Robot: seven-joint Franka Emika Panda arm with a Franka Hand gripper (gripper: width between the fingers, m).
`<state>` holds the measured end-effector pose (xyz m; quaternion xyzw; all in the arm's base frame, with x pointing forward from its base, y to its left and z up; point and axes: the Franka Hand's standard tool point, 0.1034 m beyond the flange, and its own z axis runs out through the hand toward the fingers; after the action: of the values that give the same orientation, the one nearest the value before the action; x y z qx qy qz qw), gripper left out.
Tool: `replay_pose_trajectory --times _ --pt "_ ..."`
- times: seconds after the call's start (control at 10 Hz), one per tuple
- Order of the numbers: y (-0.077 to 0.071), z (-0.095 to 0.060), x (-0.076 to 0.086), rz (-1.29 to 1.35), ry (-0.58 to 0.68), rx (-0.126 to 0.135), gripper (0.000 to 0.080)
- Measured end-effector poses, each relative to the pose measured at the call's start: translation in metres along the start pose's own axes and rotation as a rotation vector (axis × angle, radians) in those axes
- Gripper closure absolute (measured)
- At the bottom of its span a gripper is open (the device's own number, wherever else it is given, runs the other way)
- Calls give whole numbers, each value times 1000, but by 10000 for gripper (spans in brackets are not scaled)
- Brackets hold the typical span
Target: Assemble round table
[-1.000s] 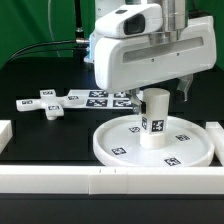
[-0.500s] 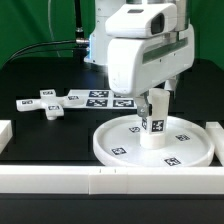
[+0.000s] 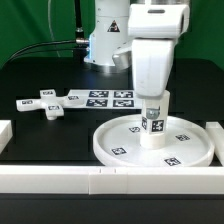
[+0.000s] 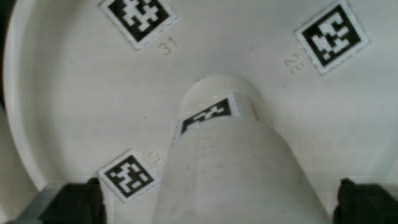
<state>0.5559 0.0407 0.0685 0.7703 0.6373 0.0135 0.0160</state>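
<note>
The large rimmed round disc (image 3: 118,138) lies flat at the exterior view's right, tags up. The short cylinder leg (image 3: 152,128) stands upright at its centre with a tag on its side. My gripper (image 3: 153,100) hangs straight over the leg, its hand covering the leg's top. In the wrist view the leg (image 4: 240,150) runs between my two dark fingertips (image 4: 75,205), with the gripper (image 4: 217,205) open; a strip of the disc (image 4: 71,90) shows between one finger and the leg. The flat cross-shaped piece (image 3: 45,103) lies apart at the exterior view's left.
The marker board (image 3: 108,98) lies behind the disc, between it and the arm's base. Long white border rails run along the front (image 3: 50,180) and stand at the right (image 3: 215,135) and left (image 3: 4,130) edges. A green backdrop stands behind.
My hand has turned about an eighth of a turn over the leg, now covering the leg's top. The leg's tag has barely shifted; disc and cross piece have not moved.
</note>
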Motion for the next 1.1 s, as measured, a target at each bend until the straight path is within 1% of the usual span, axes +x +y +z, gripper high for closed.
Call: replay_pose_trajectory --times 0.3,0.5,0.7,0.8,0.9,1.1 --pt "0 1 0 -178 -30 -6 150" --pt "-1 2 -3 -251 -38 -5 150" --pt "-1 2 -4 -247 -39 -5 150" --pt "-1 2 -3 -238 -39 -5 259" --pt "-1 2 -3 -231 -38 -5 395" --pt "-1 3 -3 -219 -38 -4 392"
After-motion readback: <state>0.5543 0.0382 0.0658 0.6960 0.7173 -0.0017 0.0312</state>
